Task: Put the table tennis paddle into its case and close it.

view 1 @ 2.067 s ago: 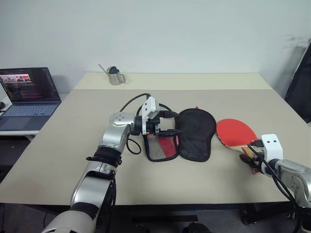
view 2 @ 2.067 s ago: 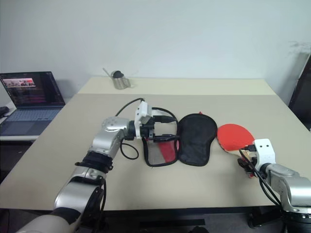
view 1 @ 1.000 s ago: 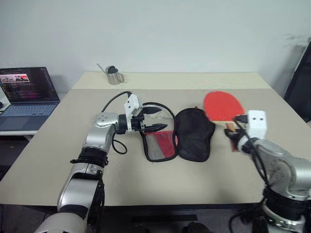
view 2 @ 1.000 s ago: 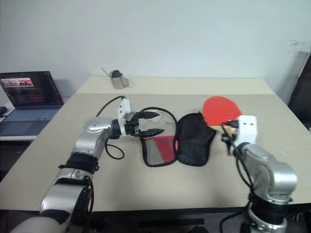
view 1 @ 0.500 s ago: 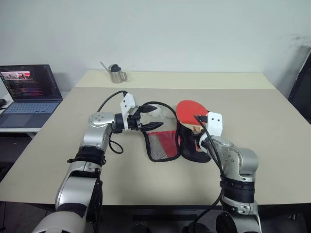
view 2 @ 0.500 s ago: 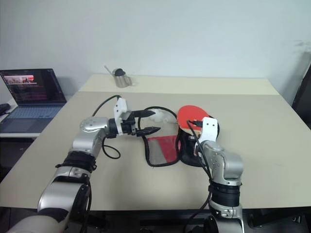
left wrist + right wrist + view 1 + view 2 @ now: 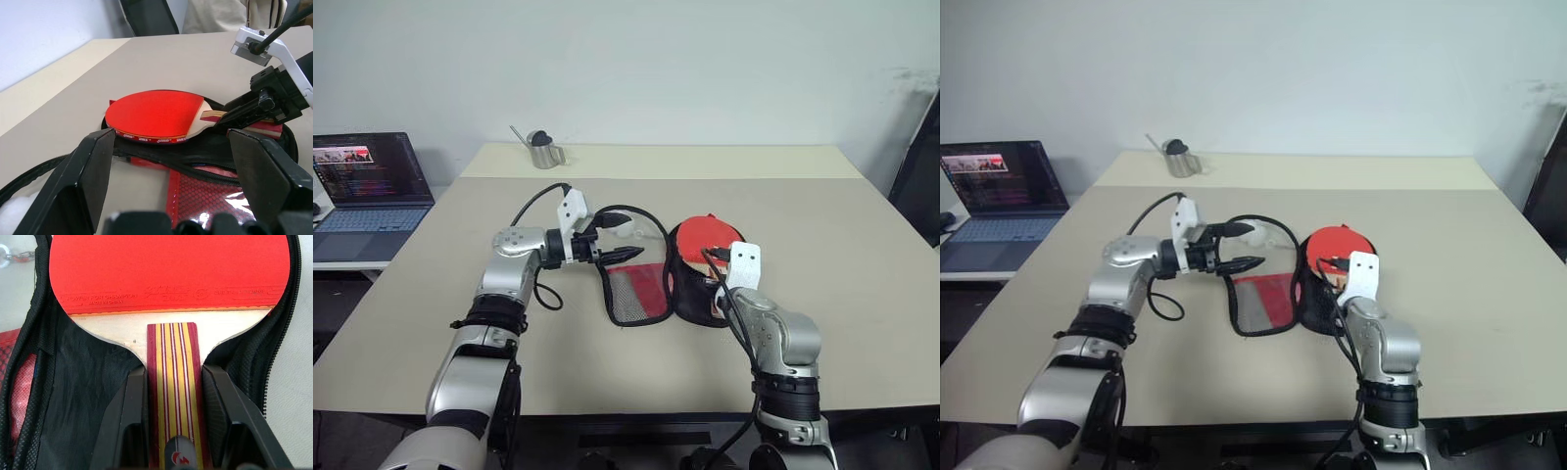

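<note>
1. The paddle [image 7: 166, 298] sits low over the black half of the case [image 7: 690, 294], red face up and handle pointing back toward the robot. Held flat like this, the blade lines up with the round end of the pouch; I cannot tell whether it already touches the lining.
2. The right tool [image 7: 171, 396] is clamped on the striped handle, one finger on each side. Gripping there leaves the whole blade free to drop inside the zip edge.
3. The case lies spread open on the counter [image 7: 842, 264], black half on the robot's right and red mesh half [image 7: 636, 292] on its left. The zip rim runs around the blade in the right wrist view, so the fit looks good.
4. The left tool [image 7: 625, 238] has its fingers wide apart and holds nothing. It hovers level at the left edge of the mesh half, near the black loop rising off the case rim, probably waiting to fold that flap over.
5. A judgement: the paddle must be let go before the case can be closed, so the task is about halfway.
6. A metal cup [image 7: 544, 152] and a laptop [image 7: 367, 186] stand well apart.
</note>
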Tool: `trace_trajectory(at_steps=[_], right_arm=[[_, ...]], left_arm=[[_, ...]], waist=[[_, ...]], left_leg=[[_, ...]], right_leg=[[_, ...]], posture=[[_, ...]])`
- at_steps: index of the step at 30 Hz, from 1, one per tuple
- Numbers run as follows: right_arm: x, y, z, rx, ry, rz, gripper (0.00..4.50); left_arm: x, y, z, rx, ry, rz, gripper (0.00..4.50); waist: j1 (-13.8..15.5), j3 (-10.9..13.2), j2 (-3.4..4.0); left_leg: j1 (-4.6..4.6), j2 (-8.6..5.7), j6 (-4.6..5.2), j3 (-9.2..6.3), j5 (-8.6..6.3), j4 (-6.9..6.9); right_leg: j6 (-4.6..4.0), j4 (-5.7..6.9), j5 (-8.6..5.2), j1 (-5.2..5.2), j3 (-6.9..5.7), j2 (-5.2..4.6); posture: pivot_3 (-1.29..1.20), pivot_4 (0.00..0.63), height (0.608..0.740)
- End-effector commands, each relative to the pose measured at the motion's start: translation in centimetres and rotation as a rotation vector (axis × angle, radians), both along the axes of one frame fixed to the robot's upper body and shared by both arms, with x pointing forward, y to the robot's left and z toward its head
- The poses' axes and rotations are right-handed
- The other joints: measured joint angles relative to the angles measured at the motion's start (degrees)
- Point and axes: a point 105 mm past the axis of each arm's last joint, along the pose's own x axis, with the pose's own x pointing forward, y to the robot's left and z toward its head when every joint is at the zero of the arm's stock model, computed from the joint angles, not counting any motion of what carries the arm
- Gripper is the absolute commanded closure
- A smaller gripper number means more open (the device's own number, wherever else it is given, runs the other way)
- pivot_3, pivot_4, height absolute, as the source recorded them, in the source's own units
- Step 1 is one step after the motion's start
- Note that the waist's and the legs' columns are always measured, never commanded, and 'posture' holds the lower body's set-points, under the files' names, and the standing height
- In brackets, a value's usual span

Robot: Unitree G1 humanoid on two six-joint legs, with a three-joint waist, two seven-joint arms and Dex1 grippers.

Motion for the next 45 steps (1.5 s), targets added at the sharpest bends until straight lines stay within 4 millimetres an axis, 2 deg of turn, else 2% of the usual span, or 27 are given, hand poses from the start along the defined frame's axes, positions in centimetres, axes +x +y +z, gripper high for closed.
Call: trace_trajectory(at_steps=[1,10,20,25,29,32,36,38,45], right_arm=[[-0.1,1.4,0.6,0.037,-0.034,0.017,3.4],[-0.3,1.5,0.2,0.033,-0.02,0.022,3.4],[-1.0,2.4,2.4,0.003,-0.108,0.065,0.12],[-1.7,2.5,3.6,0.008,-0.149,0.102,0.05],[-2.4,2.2,5.9,0.002,-0.244,0.198,0.05],[-3.6,1.1,8.8,-0.088,-0.39,0.335,0.05],[-6.2,-0.6,10.5,-0.186,-0.475,0.53,0.05],[-7.6,-1.2,11.7,-0.24,-0.549,0.622,0.05],[-9.6,-1.9,12.4,-0.23,-0.531,0.786,0.05]], left_arm=[[-0.1,-0.3,1.5,0.001,-0.063,-0.016,0.51],[-0.2,-0.4,1.2,0.001,-0.056,-0.019,0.51],[-0.1,-0.6,0.9,0.001,-0.057,-0.016,0.51],[0.0,-0.6,0.7,0.001,-0.057,-0.007,0.51],[0.6,0.1,0.6,0.01,-0.062,0.05,0.51],[1.9,1.8,0.2,0.034,-0.082,0.18,0.51],[2.3,3.7,-0.9,0.063,-0.056,0.248,0.51],[2.7,5.3,-1.3,0.092,-0.053,0.314,0.51],[3.8,7.6,-1.7,0.121,-0.078,0.464,0.51]], waist=[[0.0,0.0,0.0],[0.01,0.0,0.0],[0.0,0.0,0.0],[0.01,0.0,0.0],[0.01,0.0,0.0],[0.03,0.0,0.0],[0.07,0.0,-0.01],[0.09,0.0,-0.01],[0.05,0.02,-0.05]], left_leg=[[0.0,0.0,0.0,0.0,0.0,0.0],[0.0,0.0,0.0,-0.01,0.0,0.0],[0.0,0.0,0.0,-0.01,0.0,0.0],[0.0,0.0,0.0,-0.01,0.0,0.0],[0.0,0.0,0.0,-0.03,0.0,0.02],[0.0,0.0,0.0,-0.02,0.0,0.05],[-0.03,-0.02,0.0,-0.03,0.0,0.05],[-0.02,0.0,0.0,-0.05,0.0,0.0],[0.02,-0.01,0.0,-0.05,0.0,0.1]], right_leg=[[0.0,0.0,0.0,0.0,0.0,0.0],[0.0,0.0,0.0,0.0,0.0,0.0],[0.0,0.0,0.0,0.0,0.0,0.0],[0.0,0.0,0.0,0.0,0.0,0.0],[0.0,0.01,0.0,0.0,-0.02,0.0],[0.01,-0.01,0.0,0.02,-0.01,-0.01],[0.02,-0.09,-0.01,0.04,-0.06,-0.03],[0.02,-0.12,-0.01,0.04,-0.08,0.0],[0.02,-0.05,-0.01,0.11,-0.09,-0.02]], posture=[[0.0,0.15,0.74],[0.0,0.15,0.74],[0.0,0.15,0.74],[0.0,0.15,0.74],[0.0,0.15,0.74],[0.0,0.15,0.74],[0.0,0.15,0.74],[0.0,0.15,0.74],[0.0,0.15,0.74]])
